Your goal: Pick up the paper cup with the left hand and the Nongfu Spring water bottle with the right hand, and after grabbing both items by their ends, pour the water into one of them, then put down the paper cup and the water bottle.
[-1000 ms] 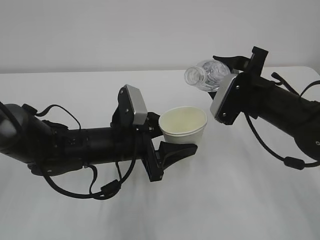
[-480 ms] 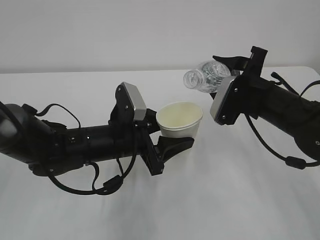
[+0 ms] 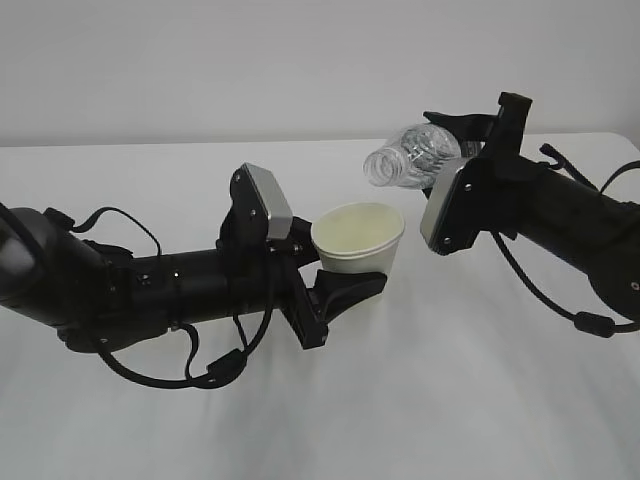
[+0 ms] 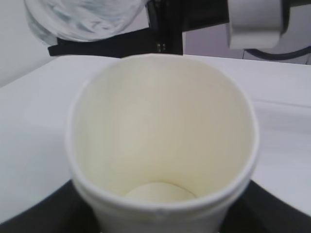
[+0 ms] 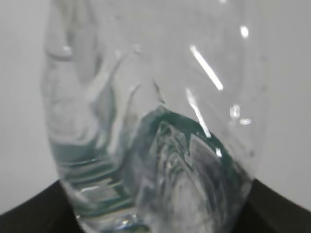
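Exterior view: left hand clamps paper cup, right hand clamps tipped water bottle; both lifted, pour pending, cup looks dry

A: Which parts are not visible?

B: In the left wrist view, the bottom of the paper cup is cut off by the lower edge, and the bottle above it is cut by the top edge.

A: And in the right wrist view?

B: The bottle fills the picture and is blurred; its mouth is out of frame. I cannot tell whether there is water inside.

A: The exterior view?

B: The right hand hides the base of the bottle, and the left hand covers the lower wall of the cup.
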